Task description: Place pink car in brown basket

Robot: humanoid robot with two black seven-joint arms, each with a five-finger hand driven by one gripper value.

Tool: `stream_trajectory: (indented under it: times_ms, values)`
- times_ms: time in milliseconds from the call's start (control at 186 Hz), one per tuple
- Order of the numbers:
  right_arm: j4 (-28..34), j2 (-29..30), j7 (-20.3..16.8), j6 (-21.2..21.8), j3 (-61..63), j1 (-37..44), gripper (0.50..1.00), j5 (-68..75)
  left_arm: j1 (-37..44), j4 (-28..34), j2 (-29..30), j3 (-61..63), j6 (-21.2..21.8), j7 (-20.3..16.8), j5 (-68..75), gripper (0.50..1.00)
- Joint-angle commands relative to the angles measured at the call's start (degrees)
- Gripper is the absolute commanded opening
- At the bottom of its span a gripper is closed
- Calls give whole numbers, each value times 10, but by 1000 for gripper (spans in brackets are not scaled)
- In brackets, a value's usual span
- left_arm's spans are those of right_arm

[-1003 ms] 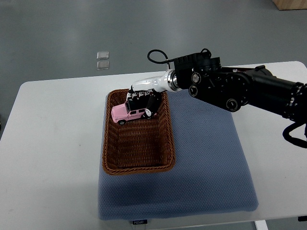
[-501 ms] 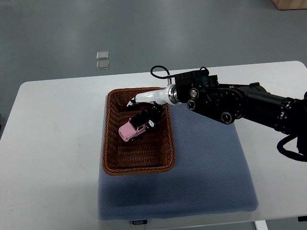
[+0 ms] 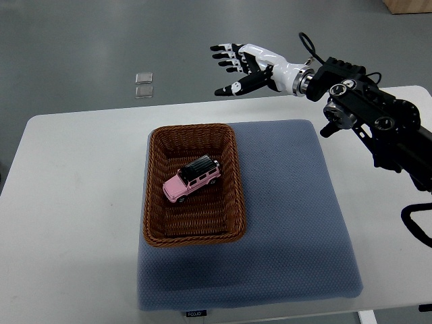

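Top view: right hand [image 3: 244, 66] spread wide, empty, beyond brown basket [image 3: 157, 196].

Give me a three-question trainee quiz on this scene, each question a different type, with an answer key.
1. True or false: the pink car lies inside the brown basket.
2. The right hand is: A) gripping the car B) open, holding nothing C) resting in the basket.
3. Fill in: the basket sits partly on the blue ____.

Key: 1 true; 2 B; 3 mat.
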Motion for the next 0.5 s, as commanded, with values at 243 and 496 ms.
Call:
stream_trajectory:
  times_ms: [243, 496]
  values:
    - [-10, 30, 67, -29, 128, -143, 909, 305, 0, -1, 0, 2, 0, 3, 0, 1000]
    - [-22, 30, 68, -22, 128, -177, 909, 407, 0, -3, 0, 4, 0, 3, 1, 1000]
